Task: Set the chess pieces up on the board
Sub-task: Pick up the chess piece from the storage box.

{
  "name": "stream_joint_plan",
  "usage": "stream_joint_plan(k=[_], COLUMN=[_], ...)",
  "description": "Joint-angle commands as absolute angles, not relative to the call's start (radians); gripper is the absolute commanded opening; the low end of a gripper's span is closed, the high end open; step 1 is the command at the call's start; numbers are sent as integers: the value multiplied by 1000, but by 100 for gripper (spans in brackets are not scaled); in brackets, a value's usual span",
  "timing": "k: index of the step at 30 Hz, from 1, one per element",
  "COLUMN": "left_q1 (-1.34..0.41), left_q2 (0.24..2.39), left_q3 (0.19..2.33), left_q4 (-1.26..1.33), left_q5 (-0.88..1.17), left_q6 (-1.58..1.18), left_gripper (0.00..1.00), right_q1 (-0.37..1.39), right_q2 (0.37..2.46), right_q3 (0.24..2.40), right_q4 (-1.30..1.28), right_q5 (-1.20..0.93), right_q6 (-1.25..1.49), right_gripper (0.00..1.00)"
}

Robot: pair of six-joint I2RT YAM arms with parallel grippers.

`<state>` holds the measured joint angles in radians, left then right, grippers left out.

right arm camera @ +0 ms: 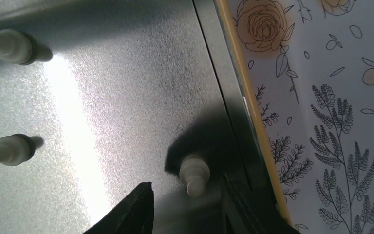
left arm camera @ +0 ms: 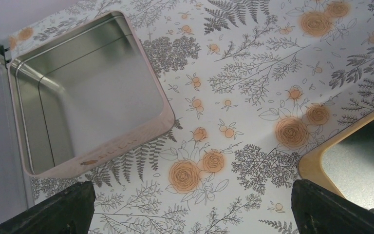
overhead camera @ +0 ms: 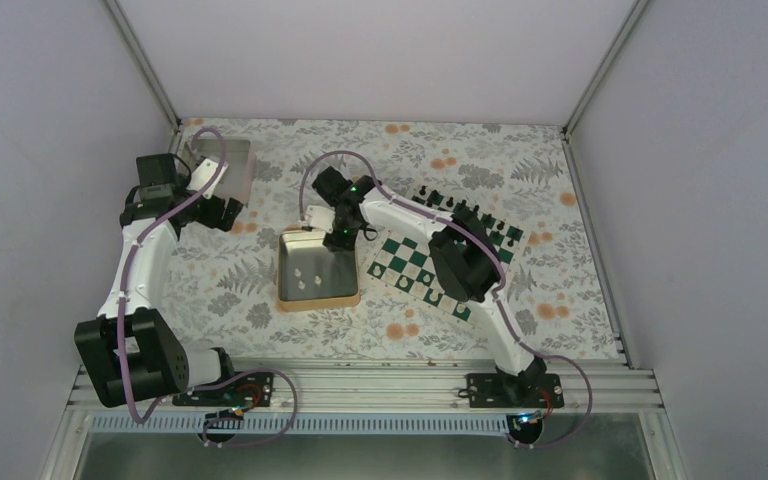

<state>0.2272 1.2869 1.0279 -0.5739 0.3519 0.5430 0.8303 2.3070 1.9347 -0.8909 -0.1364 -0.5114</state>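
Small white chess pieces (overhead camera: 303, 283) stand inside a gold-rimmed metal tin (overhead camera: 318, 299) at the table's middle. The green and white board (overhead camera: 412, 263) lies right of the tin, partly hidden under my right arm. My right gripper (overhead camera: 338, 238) is lowered into the tin's far right corner. In the right wrist view its jaws (right arm camera: 186, 189) stand open on either side of one white piece (right arm camera: 195, 174), with a gap on each side. Three more white pieces (right arm camera: 9, 46) (right arm camera: 7, 150) stand further left. My left gripper (left arm camera: 192, 187) hangs wide open over the floral table, holding nothing.
A pinkish square tray (left arm camera: 141, 131) with nothing in it lies at the far left by the wall. Black pieces (overhead camera: 460, 205) line the board's far edge. The tin's wall (right arm camera: 253, 112) runs close beside my right gripper's right finger. The tin's corner (left arm camera: 316, 156) shows beside the left gripper.
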Motion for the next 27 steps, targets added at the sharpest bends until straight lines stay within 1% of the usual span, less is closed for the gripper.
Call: stream_joint_plan(k=[1, 5, 9, 13, 17, 20, 24, 27], left_q1=[234, 234, 233, 234, 234, 235, 234, 234], left_q2=[1271, 1269, 1268, 1267, 1266, 1265, 1268, 1269], left_q3=[1014, 1018, 1020, 1020, 1020, 1020, 1019, 1021], left_q4=[-575, -578, -580, -580, -581, -581, -583, -583], left_q5=[380, 386, 387, 387, 388, 390, 392, 393], left_q6=[563, 565, 566, 565, 566, 566, 566, 566], left_gripper=[100, 100, 100, 100, 100, 100, 100, 100], right_q1=[834, 834, 834, 836, 836, 836, 837, 837], right_q2=[2334, 2335, 2336, 2332, 2339, 2341, 2334, 2296], right_q3=[1959, 1956, 1961, 1961, 1973, 1981, 2004, 2008], right_q4=[-885, -884, -884, -882, -885, -884, -905, -913], right_q5=[-124, -129, -134, -143, -140, -143, -155, -181], right_q6=[-508, -509, -507, -501, -500, -498, -493, -486], right_gripper=[37, 33, 24, 19, 17, 12, 11, 8])
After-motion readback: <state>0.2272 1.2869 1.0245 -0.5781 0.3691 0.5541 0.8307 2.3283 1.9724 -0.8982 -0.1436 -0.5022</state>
